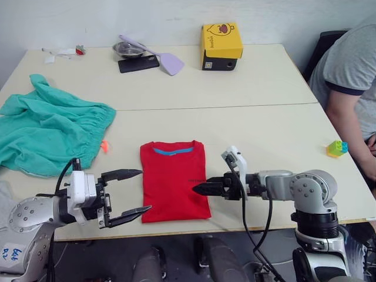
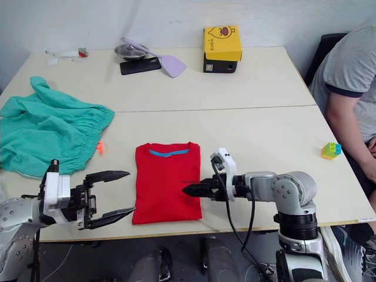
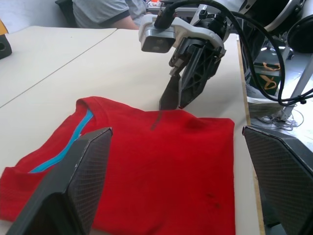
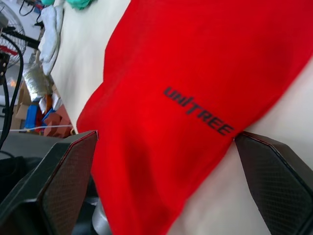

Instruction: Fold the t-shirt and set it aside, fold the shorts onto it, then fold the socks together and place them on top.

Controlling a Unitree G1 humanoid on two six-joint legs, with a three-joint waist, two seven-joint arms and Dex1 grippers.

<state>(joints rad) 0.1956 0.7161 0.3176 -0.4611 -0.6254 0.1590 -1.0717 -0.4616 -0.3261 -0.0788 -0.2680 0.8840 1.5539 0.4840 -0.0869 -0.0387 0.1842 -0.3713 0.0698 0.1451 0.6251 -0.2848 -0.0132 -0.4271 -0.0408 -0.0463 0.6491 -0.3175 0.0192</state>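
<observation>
The red t-shirt [image 1: 173, 179] lies folded into a neat rectangle near the table's front edge, blue collar band facing away from me. My left gripper [image 1: 144, 190] is open just off the shirt's left side, holding nothing. My right gripper [image 1: 197, 189] is rolled on its side at the shirt's right edge, by the small print [image 4: 200, 111]. Its fingers [image 4: 58, 181] stand apart in its own wrist view, so it is open. The teal-green shorts [image 1: 47, 132] lie crumpled at the far left. A light grey bundle, the socks [image 4: 51, 24], sits near my left arm by the table's left edge.
Along the table's back are a yellow box [image 1: 222, 44], a metal bowl [image 1: 128, 49], a black phone [image 1: 138, 63] and a lilac spatula [image 1: 167, 59]. A small toy brick [image 1: 337, 148] lies at the right. A seated person [image 1: 352, 76] is at the right side.
</observation>
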